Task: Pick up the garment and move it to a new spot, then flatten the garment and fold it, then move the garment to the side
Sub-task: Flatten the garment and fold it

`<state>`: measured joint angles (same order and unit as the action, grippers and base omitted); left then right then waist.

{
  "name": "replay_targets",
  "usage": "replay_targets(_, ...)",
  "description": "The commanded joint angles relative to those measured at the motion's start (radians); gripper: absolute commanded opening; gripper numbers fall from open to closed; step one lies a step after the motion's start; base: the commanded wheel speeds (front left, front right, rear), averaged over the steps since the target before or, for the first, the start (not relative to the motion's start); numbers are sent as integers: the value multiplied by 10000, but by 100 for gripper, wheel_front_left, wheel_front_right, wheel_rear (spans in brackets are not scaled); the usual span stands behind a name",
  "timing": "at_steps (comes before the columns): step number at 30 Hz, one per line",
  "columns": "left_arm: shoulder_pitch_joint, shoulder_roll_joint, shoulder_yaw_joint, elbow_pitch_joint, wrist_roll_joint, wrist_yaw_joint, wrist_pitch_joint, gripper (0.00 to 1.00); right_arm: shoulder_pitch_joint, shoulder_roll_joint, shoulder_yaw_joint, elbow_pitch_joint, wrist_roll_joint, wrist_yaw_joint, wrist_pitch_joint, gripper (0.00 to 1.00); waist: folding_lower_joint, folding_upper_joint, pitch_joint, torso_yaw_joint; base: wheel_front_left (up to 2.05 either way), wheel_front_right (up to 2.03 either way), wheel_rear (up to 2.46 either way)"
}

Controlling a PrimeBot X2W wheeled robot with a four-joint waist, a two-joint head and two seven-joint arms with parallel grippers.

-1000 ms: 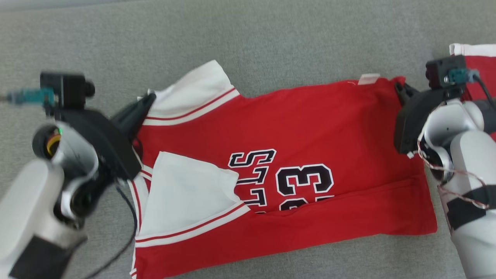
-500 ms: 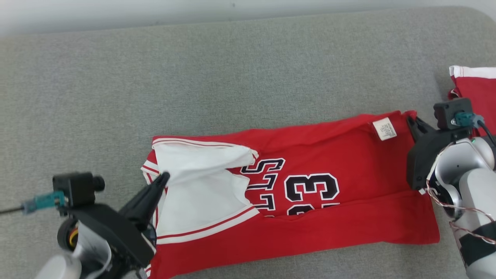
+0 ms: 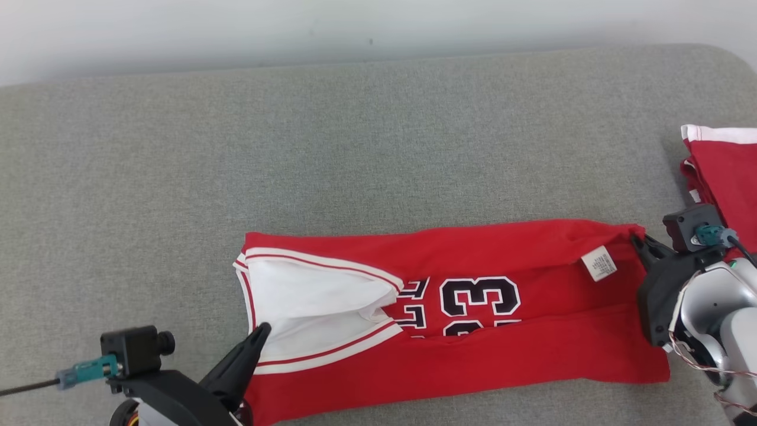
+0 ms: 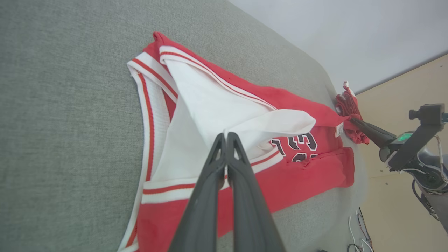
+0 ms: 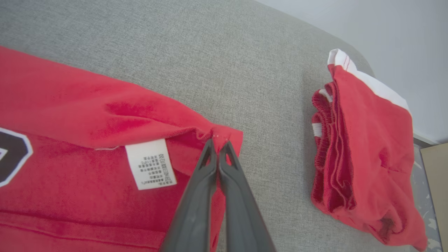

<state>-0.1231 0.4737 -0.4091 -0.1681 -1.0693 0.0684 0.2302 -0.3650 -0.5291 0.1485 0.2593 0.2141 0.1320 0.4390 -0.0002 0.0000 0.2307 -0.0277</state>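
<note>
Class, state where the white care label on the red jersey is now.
In the head view, the care label sits at the right end of the red jersey, between the number 23 and the right gripper.

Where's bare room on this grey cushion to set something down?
Free: the grey surface between the jersey and the far wall, and left of the jersey. Crowded: the right end, where the right tool pinches the jersey beside a folded red garment.

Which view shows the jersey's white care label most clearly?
The right wrist view: the care label is large, printed lines visible, beside the right pincer pinching the red jersey. In the head view the care label is small, print unreadable; the left wrist view shows a tiny white speck.
</note>
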Motion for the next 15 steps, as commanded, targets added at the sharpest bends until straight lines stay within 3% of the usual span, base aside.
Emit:
replay_targets(1, 216, -42, -26, 49, -114, -19, -84, 0, 229, -187, -37, -173, 66, -26, 42, 0, 2, 0, -130, 48, 0, 0, 0)
replay_targets(8, 517, -110, -25, 219, -139, 66, -237, 0, 950, -384, -416, -653, -78, -26, 441, 0, 2, 0, -348, 111, 0, 0, 0)
replay_targets(9, 548, -134, -81, 252, -152, 66, -186, 0, 1048, -340, -403, -667, -48, -26, 512, 30, 2, 0, -368, 120, 0, 0, 0)
replay_targets(10, 568, -157, -112, 291, -153, 72, -157, 0, 1109, -282, -438, -668, -18, -26, 565, 95, 2, 0, -386, 128, 0, 0, 0)
replay_targets(11, 585, -171, -143, 342, -146, 89, -137, 0, 1153, -244, -478, -674, -35, -26, 607, 100, 2, 0, -405, 135, 0, 0, 0)
replay_targets(13, 618, -157, -212, 474, -39, 188, -122, 0, 1255, -113, -664, -683, -107, -26, 694, 100, 2, 0, -437, 145, 0, 0, 0)
replay_targets(14, 598, -122, -224, 530, 98, 241, -175, 32, 1323, -47, -765, -686, -154, -26, 738, 100, 2, 0, -449, 151, 0, 0, 0)
replay_targets(15, 567, -85, -256, 620, 237, 314, -214, 97, 1389, 30, -885, -701, -171, -26, 763, 100, 2, 0, -476, 163, 0, 0, 0)
